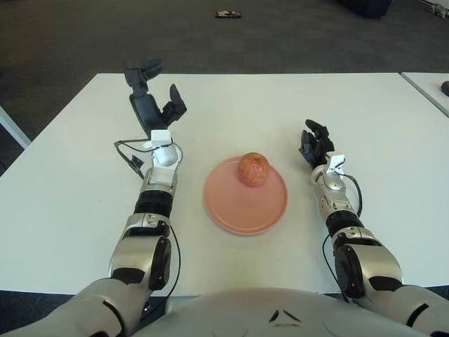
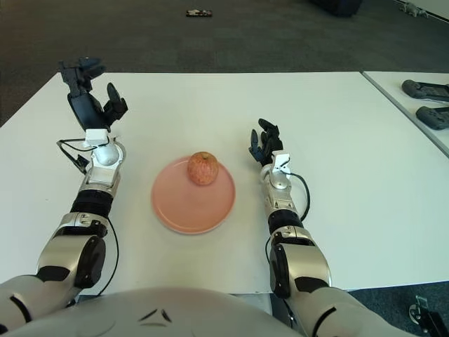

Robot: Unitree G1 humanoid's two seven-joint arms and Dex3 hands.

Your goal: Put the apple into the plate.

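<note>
A reddish apple (image 1: 253,168) sits upright on the far half of the pink plate (image 1: 238,210), which lies on the white table. My left hand (image 1: 151,98) is raised well to the left of the plate, fingers spread and holding nothing. To the right of the plate shows my right hand (image 1: 315,145), idle, with its fingers relaxed and nothing in them.
The white table (image 1: 84,161) stretches wide around the plate. A second table's corner (image 2: 410,105) at the right carries two dark devices (image 2: 424,90). A small dark object (image 1: 228,13) lies on the floor far beyond.
</note>
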